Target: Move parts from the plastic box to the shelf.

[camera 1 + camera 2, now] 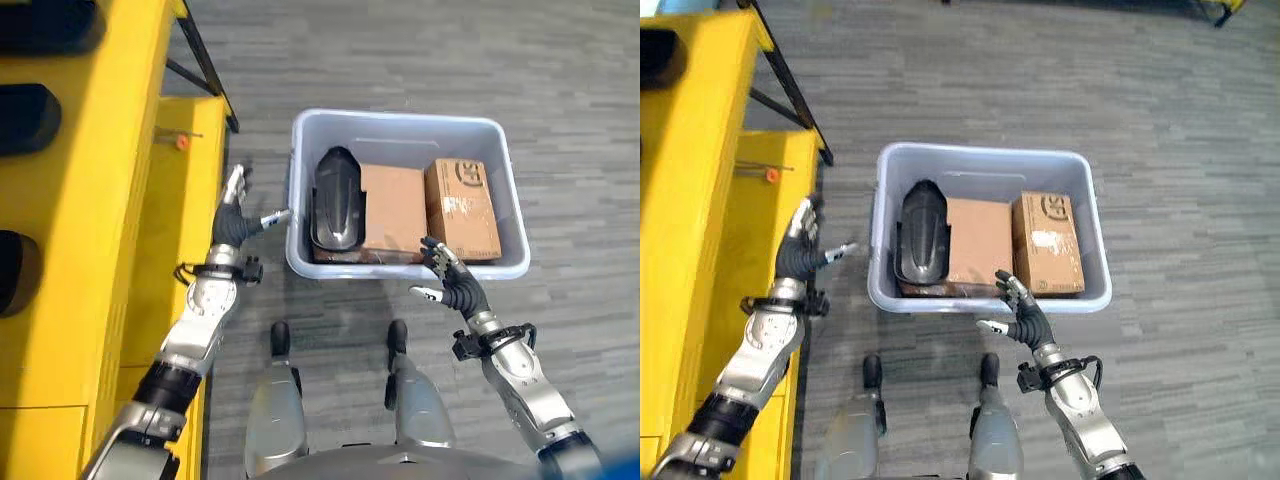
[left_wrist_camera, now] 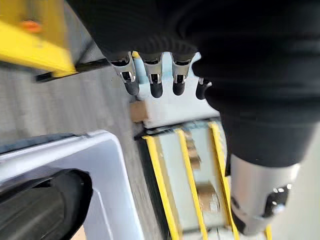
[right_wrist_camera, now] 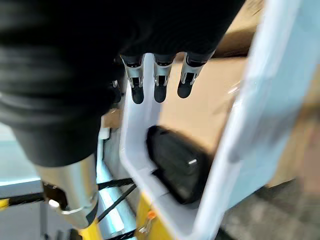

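Both robot hands, left (image 1: 232, 222) and right (image 1: 450, 280), are released and empty beside the box (image 1: 405, 128). Risk: right fingers, apparently at the rim, could snag it.

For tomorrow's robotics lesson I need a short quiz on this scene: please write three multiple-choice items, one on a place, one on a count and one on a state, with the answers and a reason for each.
1. Where does the black part lie in the plastic box?
A. At the end nearest the yellow shelf
B. Between the two cardboard boxes
C. On the floor outside it

2. How many cardboard boxes lie in the plastic box?
A. One
B. Two
C. Four

3. What is the state of the right hand?
A. Shut on a cardboard box
B. Shut on the black part
C. Open, holding nothing

Answers: 1 A, the black part sits at the end beside the yellow shelf; 2 B, a larger cardboard box and a smaller cardboard box lie side by side; 3 C, its fingers spread at the box's near rim, as are the left hand's.
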Robot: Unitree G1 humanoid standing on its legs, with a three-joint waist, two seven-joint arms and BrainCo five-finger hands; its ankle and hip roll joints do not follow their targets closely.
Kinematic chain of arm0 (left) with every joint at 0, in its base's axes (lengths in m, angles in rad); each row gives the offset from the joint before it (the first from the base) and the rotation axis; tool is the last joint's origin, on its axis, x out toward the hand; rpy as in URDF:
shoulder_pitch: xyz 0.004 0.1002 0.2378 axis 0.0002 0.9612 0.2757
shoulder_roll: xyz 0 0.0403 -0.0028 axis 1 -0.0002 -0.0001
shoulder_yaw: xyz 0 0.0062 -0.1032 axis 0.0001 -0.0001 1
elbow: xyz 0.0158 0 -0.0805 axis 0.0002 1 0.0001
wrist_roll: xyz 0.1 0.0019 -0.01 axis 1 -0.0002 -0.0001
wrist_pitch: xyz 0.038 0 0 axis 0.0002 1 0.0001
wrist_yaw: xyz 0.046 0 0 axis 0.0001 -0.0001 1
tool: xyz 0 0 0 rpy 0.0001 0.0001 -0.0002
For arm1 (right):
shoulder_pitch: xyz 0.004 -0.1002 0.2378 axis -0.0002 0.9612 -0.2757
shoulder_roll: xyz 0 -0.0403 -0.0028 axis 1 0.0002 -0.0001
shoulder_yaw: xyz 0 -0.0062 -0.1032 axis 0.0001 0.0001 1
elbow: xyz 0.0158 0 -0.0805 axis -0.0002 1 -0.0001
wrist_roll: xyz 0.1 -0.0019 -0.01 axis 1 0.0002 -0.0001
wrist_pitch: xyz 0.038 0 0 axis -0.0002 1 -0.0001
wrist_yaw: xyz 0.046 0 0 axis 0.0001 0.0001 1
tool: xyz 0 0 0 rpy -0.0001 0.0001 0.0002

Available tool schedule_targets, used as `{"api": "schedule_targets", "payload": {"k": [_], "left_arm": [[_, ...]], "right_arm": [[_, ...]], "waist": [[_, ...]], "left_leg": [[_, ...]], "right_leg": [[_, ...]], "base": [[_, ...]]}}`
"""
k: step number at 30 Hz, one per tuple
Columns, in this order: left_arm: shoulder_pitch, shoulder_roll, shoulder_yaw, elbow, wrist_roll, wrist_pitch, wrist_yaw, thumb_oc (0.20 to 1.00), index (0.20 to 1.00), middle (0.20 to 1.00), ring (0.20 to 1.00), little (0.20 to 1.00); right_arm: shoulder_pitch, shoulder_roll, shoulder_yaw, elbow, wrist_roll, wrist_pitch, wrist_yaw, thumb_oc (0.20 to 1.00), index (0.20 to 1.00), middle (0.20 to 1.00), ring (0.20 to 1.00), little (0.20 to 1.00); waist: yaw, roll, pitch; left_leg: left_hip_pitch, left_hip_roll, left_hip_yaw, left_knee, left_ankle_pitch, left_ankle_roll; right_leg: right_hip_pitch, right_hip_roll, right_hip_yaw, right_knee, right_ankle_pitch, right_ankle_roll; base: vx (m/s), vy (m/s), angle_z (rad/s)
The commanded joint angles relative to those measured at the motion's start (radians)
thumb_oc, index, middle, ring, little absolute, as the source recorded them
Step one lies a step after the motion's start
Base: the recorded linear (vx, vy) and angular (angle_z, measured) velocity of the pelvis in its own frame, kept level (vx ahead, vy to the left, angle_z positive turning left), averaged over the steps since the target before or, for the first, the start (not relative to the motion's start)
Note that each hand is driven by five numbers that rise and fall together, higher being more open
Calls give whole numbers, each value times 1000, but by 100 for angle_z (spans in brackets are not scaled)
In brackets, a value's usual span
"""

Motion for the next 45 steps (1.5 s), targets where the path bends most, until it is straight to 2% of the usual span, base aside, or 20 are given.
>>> {"api": "schedule_targets", "payload": {"k": [1, 9, 16, 21, 24, 25, 27, 35, 42, 44, 45], "left_arm": [[-59, 14, -32, 0, 193, -32, 125, 1000, 1000, 1000, 1000, 1000], [-288, 28, -119, 66, 358, 9, 237, 1000, 1000, 1000, 1000, 1000], [-376, 11, -150, 68, 420, 28, 291, 1000, 1000, 1000, 1000, 1000], [-427, 4, -183, 154, 437, 64, 308, 1000, 1000, 1000, 1000, 1000], [-446, 6, -187, 190, 437, 70, 324, 1000, 1000, 1000, 1000, 1000], [-478, 10, -188, 269, 416, 88, 335, 1000, 1000, 1000, 1000, 1000], [-497, 7, -189, 309, 396, 89, 338, 1000, 1000, 1000, 1000, 1000], [-577, 20, -241, 458, 362, 105, 324, 1000, 1000, 1000, 1000, 1000], [-635, 0, -270, 583, 312, 107, 316, 1000, 1000, 1000, 1000, 1000], [-694, -13, -307, 698, 287, 113, 300, 1000, 1000, 1000, 1000, 1000], [-695, -13, -307, 699, 287, 113, 300, 1000, 1000, 1000, 1000, 1000]], "right_arm": [[-19, -64, -2, -108, 10, -79, -42, 1000, 1000, 1000, 1000, 1000], [-125, -49, 44, -105, -15, -109, -110, 1000, 1000, 1000, 1000, 1000], [-119, -50, 56, -97, -19, -124, -122, 1000, 1000, 1000, 1000, 1000], [-112, -57, 65, -98, -11, -129, -121, 1000, 1000, 1000, 1000, 1000], [-109, -59, 71, -99, -13, -133, -120, 1000, 1000, 1000, 1000, 1000], [-100, -66, 75, -101, -11, -137, -116, 1000, 1000, 1000, 1000, 1000], [-95, -73, 75, -105, -10, -140, -114, 1000, 1000, 1000, 1000, 1000], [-77, -94, 82, -122, 4, -147, -100, 1000, 1000, 1000, 1000, 1000], [-74, -108, 93, -134, 13, -152, -94, 1000, 1000, 1000, 1000, 1000], [-72, -120, 97, -144, 26, -158, -90, 1000, 1000, 1000, 1000, 1000], [-72, -120, 97, -144, 26, -158, -90, 1000, 1000, 1000, 1000, 1000]], "waist": [[-10, 27, -14], [-32, 1, 57], [-47, -18, 81], [-61, -28, 90], [-67, -35, 90], [-75, -44, 90], [-82, -51, 89], [-107, -70, 81], [-127, -83, 77], [-146, -97, 70], [-146, -97, 70]], "left_leg": [[-16, 24, 5, -17, 7, 8], [-98, 33, 2, 3, 17, 5], [-143, 41, -4, 14, 20, 1], [-161, 42, -4, 15, 22, -1], [-167, 44, -3, 17, 22, -2], [-174, 47, -2, 23, 20, -5], [-180, 48, -3, 22, 23, -7], [-202, 55, -4, 24, 30, -12], [-224, 60, -4, 28, 35, -15], [-248, 66, -2, 37, 38, -16], [-248, 66, -2, 38, 37, -16]], "right_leg": [[-6, -72, 8, 124, -107, 51], [-86, -64, 6, 141, -86, 57], [-120, -61, 4, 135, -74, 60], [-139, -57, 5, 134, -69, 57], [-148, -54, 5, 134, -67, 57], [-155, -49, 10, 135, -65, 57], [-161, -48, 10, 133, -62, 57], [-190, -38, 18, 136, -55, 57], [-220, -31, 24, 139, -46, 59], [-246, -23, 32, 141, -39, 61], [-247, -23, 32, 142, -39, 61]], "base": [[-98, 5, -17], [-49, 6, -5], [-5, 0, 2], [0, 0, 0], [-9, -1, -1], [-15, -6, -4], [-10, 0, 3], [-7, 1, -1], [-8, 2, -4], [-11, -4, -2], [0, 0, 0]]}}
